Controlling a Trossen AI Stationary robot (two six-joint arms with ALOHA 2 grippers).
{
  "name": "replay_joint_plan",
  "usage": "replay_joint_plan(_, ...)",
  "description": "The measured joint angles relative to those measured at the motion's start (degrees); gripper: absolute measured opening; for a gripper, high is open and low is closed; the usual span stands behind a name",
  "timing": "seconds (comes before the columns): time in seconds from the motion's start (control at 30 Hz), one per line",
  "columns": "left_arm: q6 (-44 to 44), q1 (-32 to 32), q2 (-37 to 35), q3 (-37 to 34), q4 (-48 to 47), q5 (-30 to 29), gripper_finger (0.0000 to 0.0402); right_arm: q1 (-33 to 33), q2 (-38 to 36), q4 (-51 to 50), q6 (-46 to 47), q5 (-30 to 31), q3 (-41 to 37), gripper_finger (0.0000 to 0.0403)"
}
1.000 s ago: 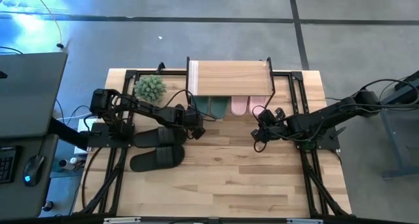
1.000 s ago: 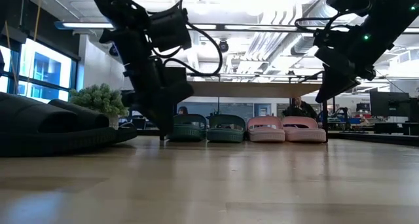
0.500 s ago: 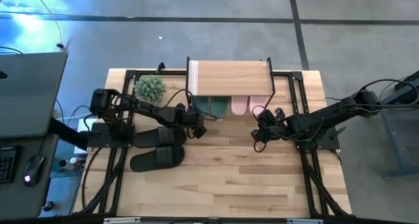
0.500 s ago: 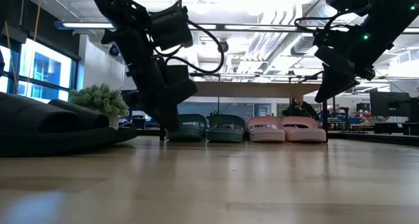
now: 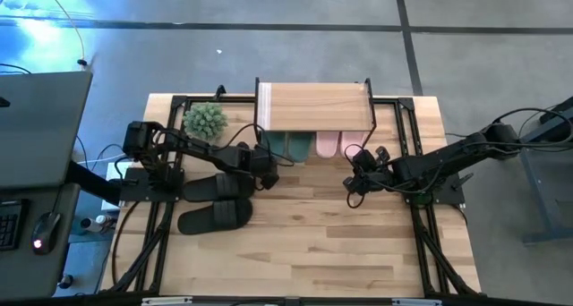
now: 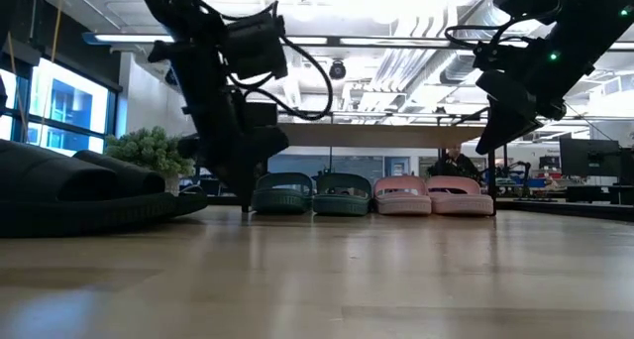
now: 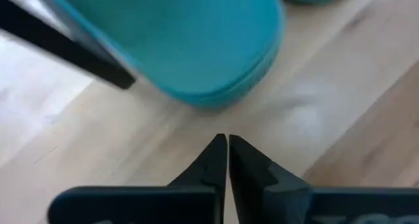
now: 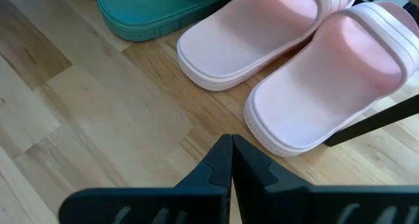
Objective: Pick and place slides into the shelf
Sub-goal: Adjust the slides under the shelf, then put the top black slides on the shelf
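Observation:
The shelf [image 5: 313, 107] stands at the table's far edge. Under it, soles on the table and heels toward the near edge, stand two dark green slides [image 6: 285, 193] [image 6: 342, 193] and two pale pink slides [image 8: 262, 34] [image 8: 327, 80]. Two black slides [image 5: 219, 188] [image 5: 215, 216] lie flat on the table at the left. My left gripper [image 7: 227, 141] is shut on nothing, just short of the left green slide's heel [image 7: 196, 54]. My right gripper [image 8: 230, 142] is shut too and hangs above the table in front of the pink slides.
A small green plant [image 5: 205, 120] stands left of the shelf. A black shelf leg [image 7: 65, 47] runs beside the green slide. The near half of the wooden tabletop [image 5: 313, 252] is bare except for a black slide at the left. Black frame rails [image 5: 161, 225] line both table sides.
My left gripper has shut its fingers on nothing while staying in place in front of the green slide's heel. No slide has moved.

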Motion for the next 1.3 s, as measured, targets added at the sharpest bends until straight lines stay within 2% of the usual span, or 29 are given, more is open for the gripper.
replay_joint_plan(0.23,1.42,2.98,2.69,-0.03,2.32,3.21,0.0029,0.25,-0.02,0.01,0.20,-0.92,0.00,0.0000)
replay_joint_plan(0.67,3.26,2.83,3.33,0.01,6.93,3.85,0.0008,0.87,-0.02,-0.08,0.22,-0.22,0.00,0.0000)
replay_joint_plan(1.3,3.52,2.37,2.73,0.01,5.10,5.13,0.0019,0.85,-0.02,-1.44,1.29,-0.46,0.00,0.0000)
